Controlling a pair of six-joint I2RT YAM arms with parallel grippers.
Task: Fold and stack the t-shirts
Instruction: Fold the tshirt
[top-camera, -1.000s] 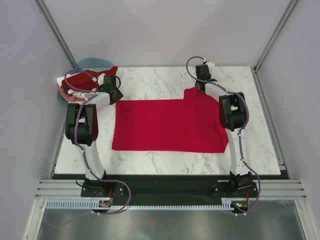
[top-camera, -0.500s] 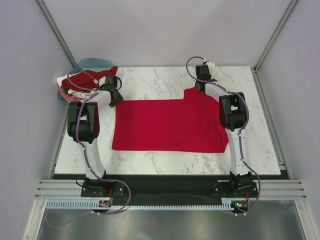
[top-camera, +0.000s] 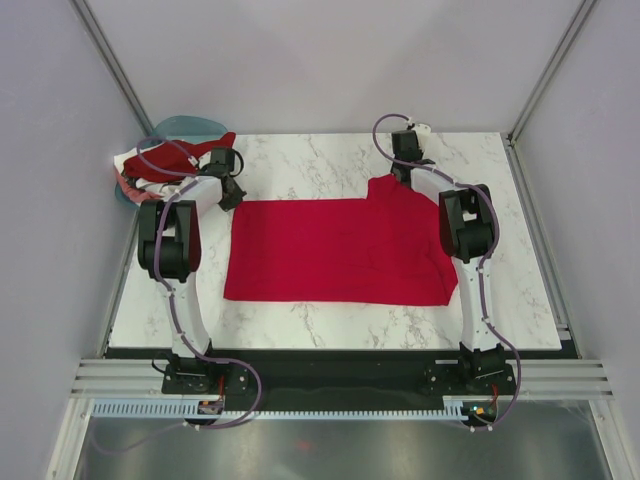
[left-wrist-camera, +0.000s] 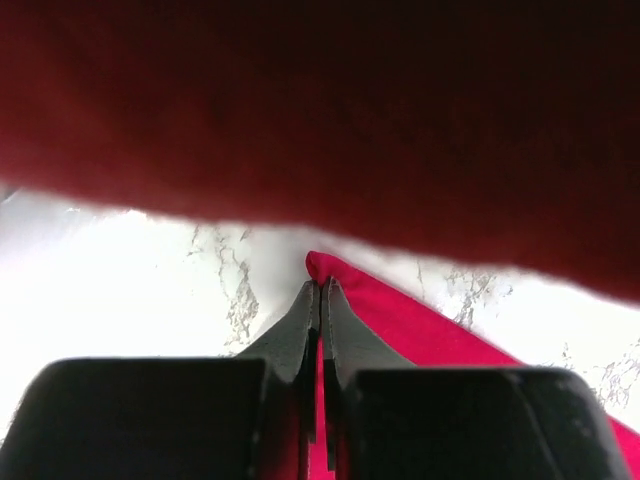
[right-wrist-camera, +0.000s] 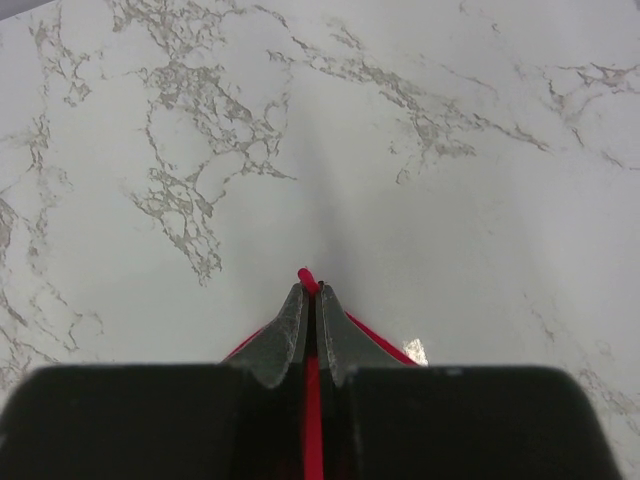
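Observation:
A bright crimson t-shirt (top-camera: 335, 250) lies spread flat across the middle of the marble table. My left gripper (top-camera: 232, 192) is shut on its far left corner; in the left wrist view the fingers (left-wrist-camera: 322, 290) pinch red cloth (left-wrist-camera: 420, 320). At the far right corner my right gripper (top-camera: 400, 172) is shut on the shirt, a sliver of red fabric (right-wrist-camera: 308, 279) poking out past its closed tips (right-wrist-camera: 312, 292). More t-shirts, dark red and white (top-camera: 165, 160), are heaped in the teal basin at the back left.
The teal basin (top-camera: 185, 125) sits off the table's back left corner, close to my left arm. Grey walls and metal posts enclose the table (top-camera: 300, 160). A blurred dark red mass (left-wrist-camera: 320, 100) fills the upper half of the left wrist view.
My left gripper came down a little at the shirt's far left corner and closed on it. The right arm and the shirt have stayed put.

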